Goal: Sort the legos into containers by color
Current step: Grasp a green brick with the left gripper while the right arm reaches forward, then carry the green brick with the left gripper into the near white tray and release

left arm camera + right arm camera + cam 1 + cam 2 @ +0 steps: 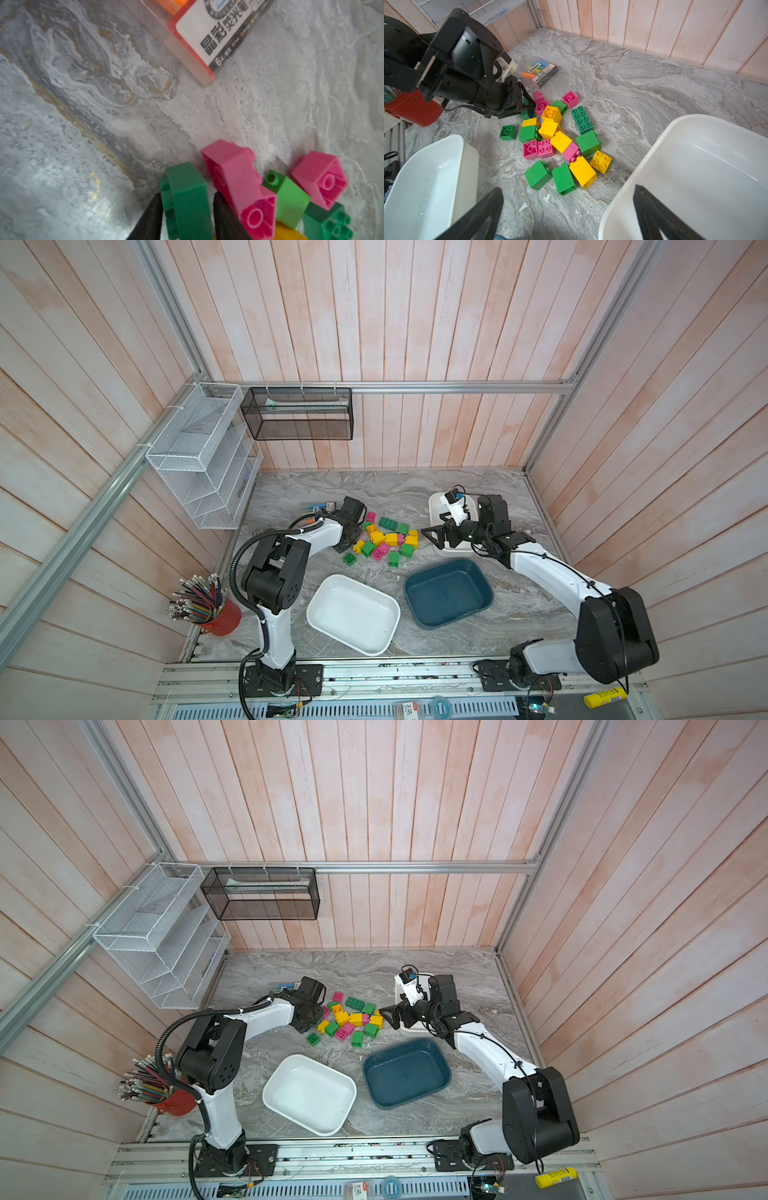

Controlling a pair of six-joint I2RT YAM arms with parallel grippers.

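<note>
Three tubs stand on the marbled tabletop (374,489): a white tub (353,616) at the front, a dark teal tub (449,597) just beside it on the right, and a second white tub (436,510) farther back, partly under the right arm. The legos (386,539), green, yellow and pink, lie in a loose heap mid-tabletop, behind the two front tubs and just left of the far one. The left gripper (530,102) is down at the heap's left edge. In the left wrist view its fingers (225,216) are clamped on the two sides of a green brick (185,187), with a pink brick (234,176) touching one finger's outer face. Whether the green brick is off the tabletop, I cannot tell. The right gripper (432,537) hovers at the heap's right edge, fingers spread wide, holding nothing. A highlighter pack (207,31) lies flat behind the left wrist. A red pencil cup (222,620) sits at the front left corner.
</note>
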